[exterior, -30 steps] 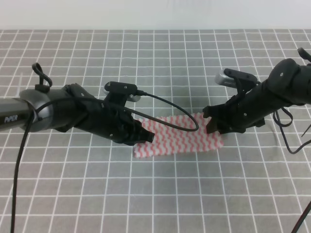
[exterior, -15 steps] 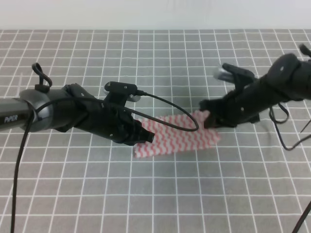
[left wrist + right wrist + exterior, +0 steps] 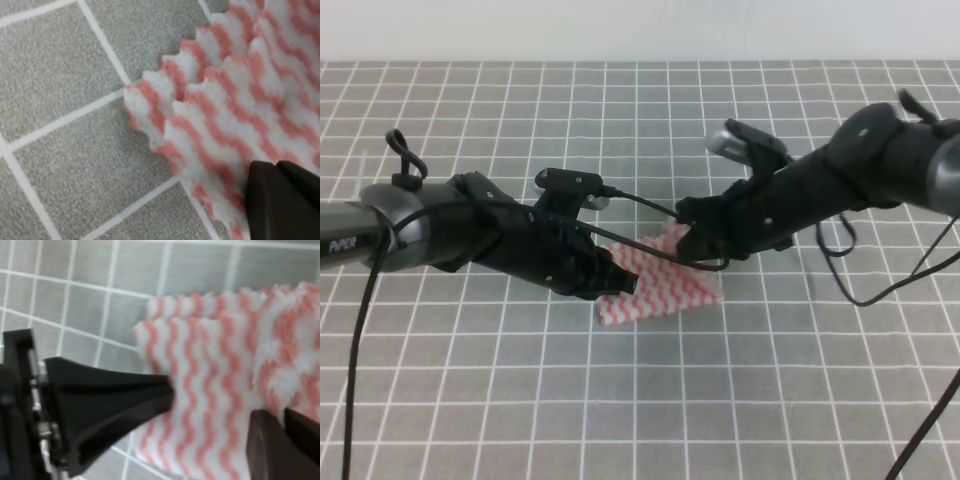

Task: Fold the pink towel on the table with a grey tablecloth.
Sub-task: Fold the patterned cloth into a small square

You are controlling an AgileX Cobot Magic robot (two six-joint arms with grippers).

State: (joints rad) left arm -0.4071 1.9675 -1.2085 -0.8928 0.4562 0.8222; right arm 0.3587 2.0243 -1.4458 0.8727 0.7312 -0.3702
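Note:
The pink towel [image 3: 658,293] lies mid-table on the grey tablecloth [image 3: 620,400], with its right part lifted and doubled over to the left. My right gripper [image 3: 693,240] is shut on that raised end, above the middle of the towel. My left gripper [image 3: 620,281] is shut on the towel's left end, low on the cloth. The left wrist view shows two jagged towel layers [image 3: 225,100] and my shut fingertips [image 3: 282,200] on them. In the right wrist view the towel [image 3: 210,370] spreads below, with the left gripper's fingers [image 3: 110,400] on its near-left part and the right gripper [image 3: 285,440] pinching it.
A black cable [image 3: 660,212] from the left arm loops over the towel, close to the right gripper. More cables hang in front of the right arm [image 3: 880,290]. The gridded grey cloth runs on all sides, and the table's far edge [image 3: 640,62] meets a pale wall.
The right gripper has moved left and slightly up with the towel's right end, folding it toward the left. The visible towel is shorter. The left arm has stayed put.

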